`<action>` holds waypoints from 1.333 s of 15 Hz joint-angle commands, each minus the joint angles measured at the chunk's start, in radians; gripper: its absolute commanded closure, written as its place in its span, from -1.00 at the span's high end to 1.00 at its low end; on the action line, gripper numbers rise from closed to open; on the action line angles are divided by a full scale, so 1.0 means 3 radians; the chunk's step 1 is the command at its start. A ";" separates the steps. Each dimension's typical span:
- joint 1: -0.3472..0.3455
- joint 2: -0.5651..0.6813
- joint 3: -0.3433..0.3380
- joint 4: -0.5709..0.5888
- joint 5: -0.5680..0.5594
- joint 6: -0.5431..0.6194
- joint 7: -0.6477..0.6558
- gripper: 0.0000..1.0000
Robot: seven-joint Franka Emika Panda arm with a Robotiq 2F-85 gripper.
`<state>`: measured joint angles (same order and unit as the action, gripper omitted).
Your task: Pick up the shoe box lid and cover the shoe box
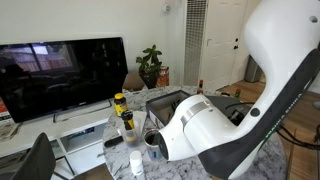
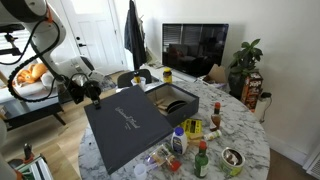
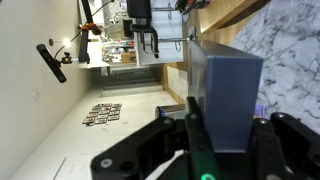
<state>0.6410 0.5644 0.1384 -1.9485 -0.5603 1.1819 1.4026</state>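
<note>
Fingers [image 3: 193, 125] tight on shoe box lid [image 2: 125, 125], open shoe box [image 2: 172, 98] and bottles [image 2: 201, 160] beside

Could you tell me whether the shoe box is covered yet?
Open: the shoe box shows its interior; the shoe box lid is off it, alongside.

The shoe box lid [image 2: 128, 125] is smooth, matt blue-grey cardboard; the shoe box [image 2: 172, 98] at its 1 o'clock likewise; the desk [image 2: 250, 130] looks like polished veined marble; the arm [image 1: 285, 50] is glossy white plastic.
</note>
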 commanded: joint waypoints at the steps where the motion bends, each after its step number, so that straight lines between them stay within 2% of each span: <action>1: -0.0075 0.0001 0.0096 0.0006 -0.0050 -0.0009 0.0027 -0.98; 10: 0.0022 0.0294 0.0196 0.0716 -0.0801 -0.0285 -0.0372 -0.98; 20: -0.0017 0.0819 0.0071 0.1477 -0.1510 -0.0332 -0.1037 -0.98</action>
<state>0.6342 0.7400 0.1672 -1.5935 -0.9573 1.1260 1.1550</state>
